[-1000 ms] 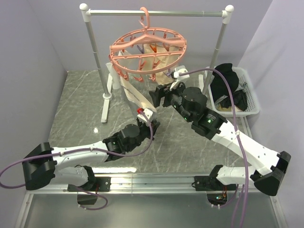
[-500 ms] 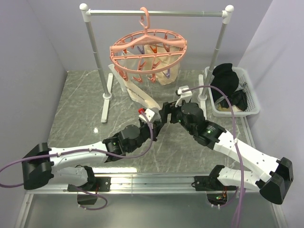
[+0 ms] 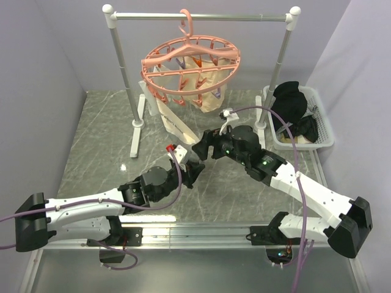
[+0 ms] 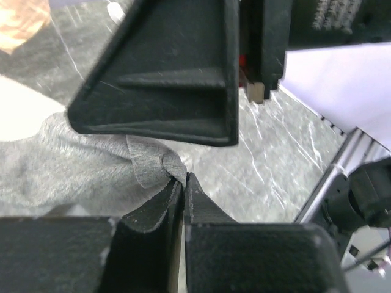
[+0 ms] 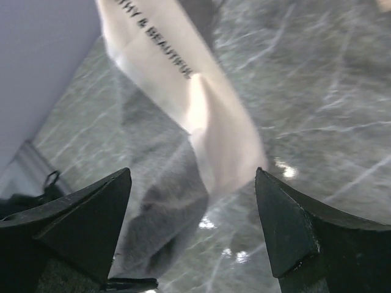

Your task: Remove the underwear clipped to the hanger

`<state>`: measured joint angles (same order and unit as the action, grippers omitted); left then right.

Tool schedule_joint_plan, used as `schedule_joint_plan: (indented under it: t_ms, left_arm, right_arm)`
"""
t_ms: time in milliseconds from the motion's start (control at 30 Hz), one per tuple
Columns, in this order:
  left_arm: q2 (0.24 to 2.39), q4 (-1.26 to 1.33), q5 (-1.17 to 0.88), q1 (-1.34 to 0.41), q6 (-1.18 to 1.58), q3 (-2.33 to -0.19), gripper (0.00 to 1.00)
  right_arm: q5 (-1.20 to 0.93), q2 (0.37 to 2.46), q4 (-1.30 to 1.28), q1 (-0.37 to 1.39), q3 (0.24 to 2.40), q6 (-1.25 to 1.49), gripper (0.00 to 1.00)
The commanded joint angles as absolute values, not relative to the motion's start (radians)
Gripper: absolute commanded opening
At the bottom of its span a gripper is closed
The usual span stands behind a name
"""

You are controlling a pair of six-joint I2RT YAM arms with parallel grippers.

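Top external feed shows me the round salmon-pink plastic drying hanger (image 3: 146, 66) hooked on the silver metal rail (image 3: 201, 16), with cream-beige underwear (image 3: 204, 91) hanging under its clips. A grey fabric garment with a white waistband (image 3: 174, 119) slants from the ring's left side down to the middle of the grey marble-patterned table (image 3: 104, 140). I cannot tell whether its upper end is clipped.

On my left wrist feed, the left gripper (image 4: 183, 177) has its jaws pressed almost together, pinching a corner of that grey cloth. My right wrist feed shows the right gripper (image 5: 192, 174) spread wide, gripping nothing, above the grey cloth and its lettered waistband. Black underwear (image 3: 290, 97) lies in the white plastic basket (image 3: 303, 145) at the right.
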<state>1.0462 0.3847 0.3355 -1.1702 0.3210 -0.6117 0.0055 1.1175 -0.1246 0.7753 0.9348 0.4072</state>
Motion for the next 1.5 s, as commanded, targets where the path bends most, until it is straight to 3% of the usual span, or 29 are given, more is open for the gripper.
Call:
schedule_joint_plan:
  t_ms: [0,200,367,667,867,1000,1067,1100,1133,1167,1200,1467]
  left_arm:
    - [0.989,0.368,0.295,-1.183,0.347,-0.595,0.09]
    - [0.962,0.350,0.284,-1.189,0.339,-0.595,0.10]
    - [0.988,0.354,0.276,-1.192,0.325,-0.626,0.09]
    - [1.025,0.354,0.290,-1.195,0.273,-0.709,0.10]
    - [1.068,0.336,0.275,-1.197,0.247,-0.761,0.10]
    - [1.062,0.341,0.287,-1.200,0.253,-0.759,0.13]
    - [1.051,0.333,0.307,-1.200,0.262,-0.756,0.21]
    - [1.045,0.328,0.314,-1.200,0.265,-0.752,0.25]
    - [1.032,0.324,0.322,-1.198,0.268,-0.747,0.37]
    - [1.026,0.318,0.345,-1.200,0.279,-0.742,0.75]
    - [1.017,0.313,0.357,-1.200,0.284,-0.735,0.99]
    - [0.819,0.247,0.445,-1.200,0.362,-0.638,0.99]
  right_arm:
    - [-0.139,1.147,-0.054,0.765,0.988,0.472,0.89]
    - [-0.262,1.297,-0.130,0.767,1.116,0.459,0.94]
    - [-0.232,1.362,-0.207,0.776,1.175,0.433,0.93]
    - [-0.274,1.431,-0.313,0.802,1.223,0.365,0.73]
    - [-0.321,1.483,-0.396,0.815,1.262,0.305,0.49]
    - [-0.304,1.476,-0.399,0.815,1.261,0.304,0.15]
    - [-0.290,1.465,-0.388,0.813,1.261,0.305,0.00]
    - [-0.281,1.457,-0.388,0.813,1.264,0.305,0.00]
    - [-0.272,1.454,-0.388,0.815,1.266,0.304,0.00]
    - [-0.258,1.453,-0.387,0.813,1.267,0.304,0.00]
    - [-0.253,1.447,-0.388,0.811,1.272,0.302,0.00]
    - [-0.221,1.402,-0.351,0.755,1.250,0.322,0.00]
